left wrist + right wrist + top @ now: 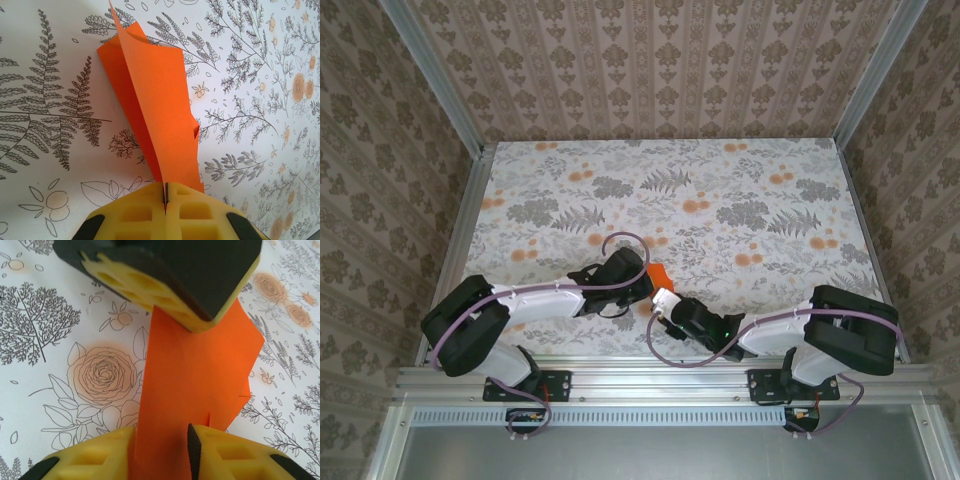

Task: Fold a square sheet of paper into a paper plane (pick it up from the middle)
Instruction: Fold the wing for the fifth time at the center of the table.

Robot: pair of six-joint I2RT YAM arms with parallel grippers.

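Holding a folded square sheet of paper [150, 105] between them, two robot arms meet over the near middle of a patterned table [770, 190]. The left gripper [166, 192] is clamped tight on one narrow end of the sheet, its yellow fingers [140, 212] pressed together with the orange paper pinched in the seam. The right gripper [162, 445] comes in beside it, near the same end, jaws narrowly apart with part of the paper lying between them; whether its pads actually press the paper I cannot tell.

The firm pinch on one end probably anchors the creased layers so they cannot slide, and the second gripper likely sits astride the paper near the same end to steady the strip or take a fresh hold for the next fold. The sheet seems lifted clear of the table rather than lying on it.

The paper is thin, plain and bright orange, now a long strip with several layers. It narrows toward the left grip, one loose flap curls up at the wider end, and a small nick or jutting corner shows on one long edge. The fingers are yellow with a lattice of square hollows and black backing. The table covering is white, printed with grey ferns, outlined leaves and pale orange roses.
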